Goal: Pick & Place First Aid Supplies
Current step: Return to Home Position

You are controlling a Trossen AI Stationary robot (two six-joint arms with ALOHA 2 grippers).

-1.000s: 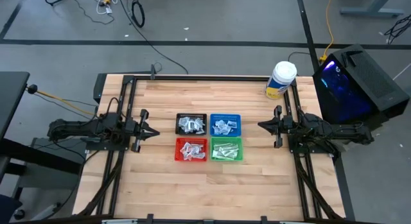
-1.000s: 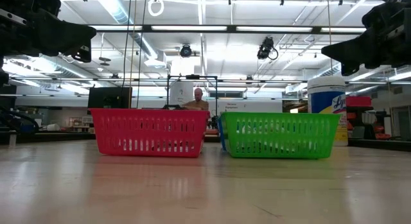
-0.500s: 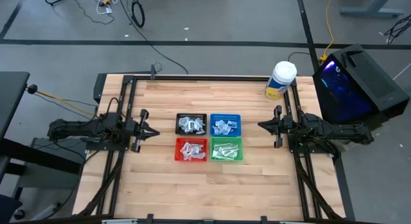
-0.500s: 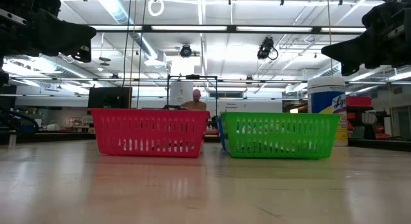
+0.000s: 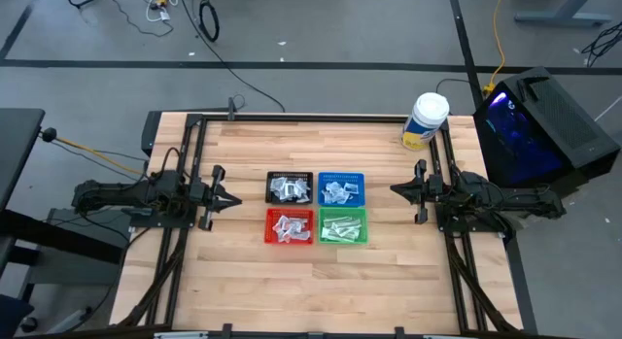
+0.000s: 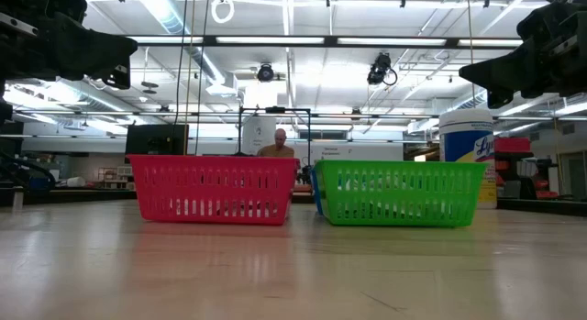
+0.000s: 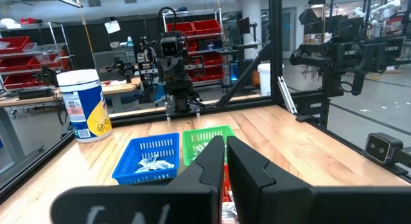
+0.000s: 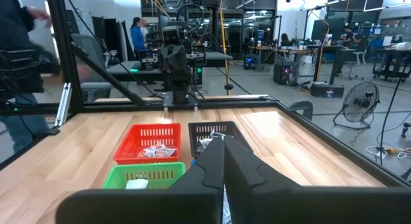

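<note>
Left gripper (image 5: 233,198) closed, empty, near table's (image 5: 292,281) left edge, right gripper (image 5: 395,190) likewise opposite, packets (image 5: 340,229) in trays (image 5: 340,174) between.

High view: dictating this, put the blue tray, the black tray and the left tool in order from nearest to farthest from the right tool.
1. Blue tray: nearest, directly ahead of the right tool, on the right side of the tray cluster.
2. Black tray: next, on the blue tray's other side.
3. Left tool: farthest, across the table beyond the trays.
</note>
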